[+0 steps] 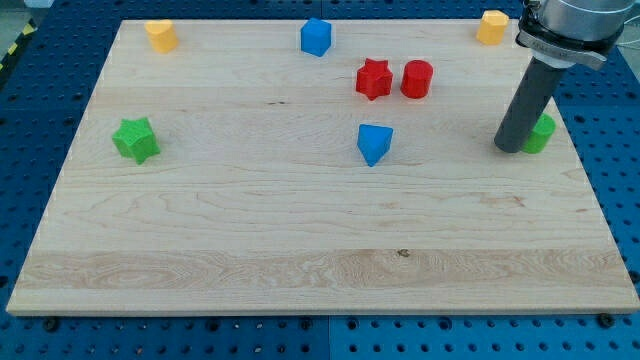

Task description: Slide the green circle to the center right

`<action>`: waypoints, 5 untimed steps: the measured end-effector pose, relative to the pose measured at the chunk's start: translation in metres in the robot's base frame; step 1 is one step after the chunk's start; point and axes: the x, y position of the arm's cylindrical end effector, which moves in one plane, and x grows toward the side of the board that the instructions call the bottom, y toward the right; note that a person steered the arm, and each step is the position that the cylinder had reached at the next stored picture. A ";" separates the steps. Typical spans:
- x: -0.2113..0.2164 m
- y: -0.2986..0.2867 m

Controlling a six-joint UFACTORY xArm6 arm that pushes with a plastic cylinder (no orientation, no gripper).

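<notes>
The green circle (543, 133) sits near the board's right edge, about mid-height, partly hidden behind the rod. My tip (510, 147) rests on the board touching the green circle's left side. A green star (136, 139) lies at the view's left.
A red star (373, 79) and a red cylinder (416, 79) stand together at upper centre right. A blue block (374, 143) lies at centre, another blue block (315, 37) near the top. Yellow blocks sit at the top left (161, 35) and top right (491, 27). The wooden board (300, 250) lies on a blue pegboard.
</notes>
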 end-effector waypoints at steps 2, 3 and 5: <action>0.000 0.014; 0.014 0.014; 0.130 0.013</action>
